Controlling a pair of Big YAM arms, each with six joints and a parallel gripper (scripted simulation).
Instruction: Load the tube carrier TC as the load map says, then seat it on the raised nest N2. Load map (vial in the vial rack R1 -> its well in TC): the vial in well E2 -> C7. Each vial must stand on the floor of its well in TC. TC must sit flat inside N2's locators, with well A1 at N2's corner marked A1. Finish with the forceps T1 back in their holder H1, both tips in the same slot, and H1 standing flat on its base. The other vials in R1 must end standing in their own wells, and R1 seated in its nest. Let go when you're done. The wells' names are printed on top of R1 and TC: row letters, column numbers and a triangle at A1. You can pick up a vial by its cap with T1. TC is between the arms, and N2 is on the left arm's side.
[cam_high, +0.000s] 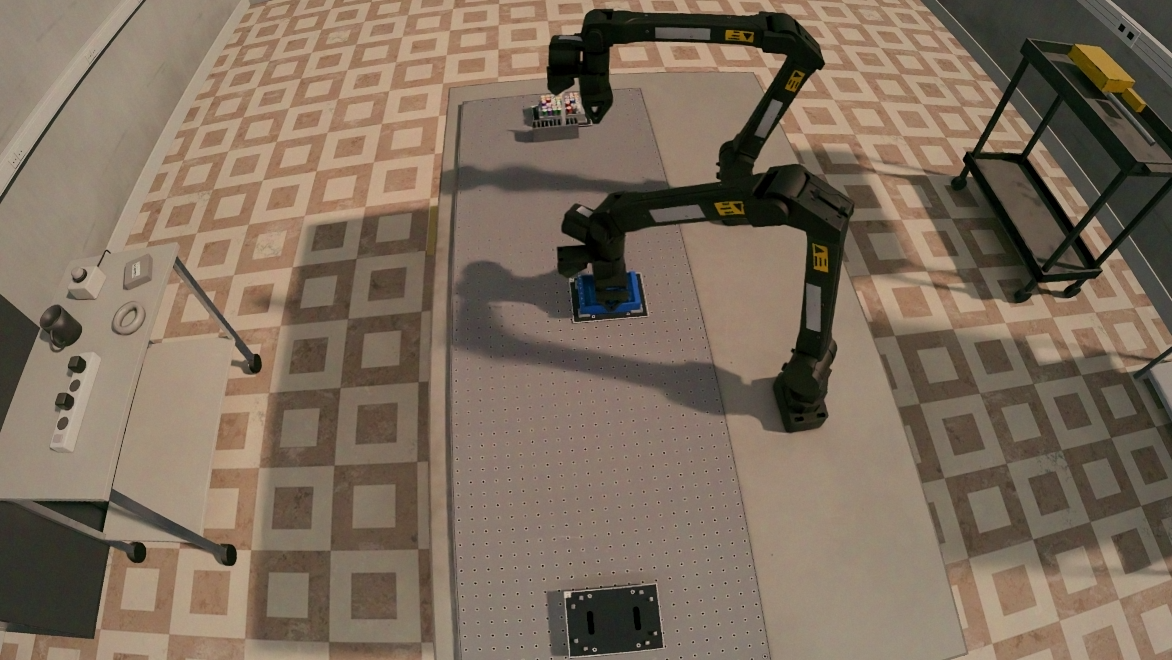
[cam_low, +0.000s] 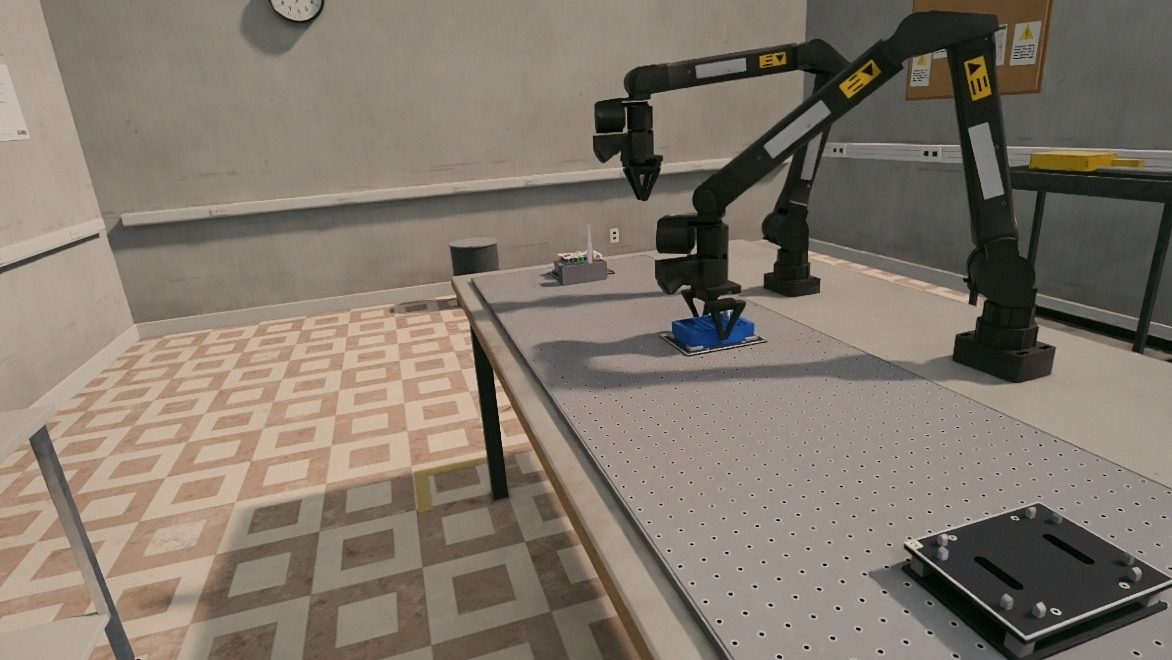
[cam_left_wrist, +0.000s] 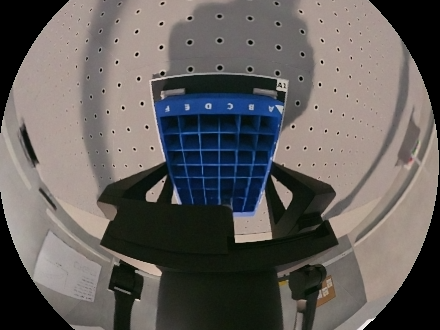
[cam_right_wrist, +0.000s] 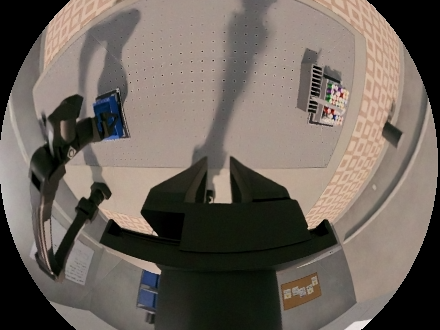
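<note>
The blue carrier TC sits on a black, white-edged nest, its A corner at the A1 label. My left gripper straddles TC and is shut on its two sides. Something small and grey shows far along line C; I cannot tell what. My right gripper hangs high above the table, slightly open and empty. Rack R1 holds vials with coloured caps. Slotted holder H1 stands beside it with pale forceps T1.
Raised nest N2 is a black plate with grey locators and two slots, at the end away from R1. The right arm reaches over the table beyond the left arm.
</note>
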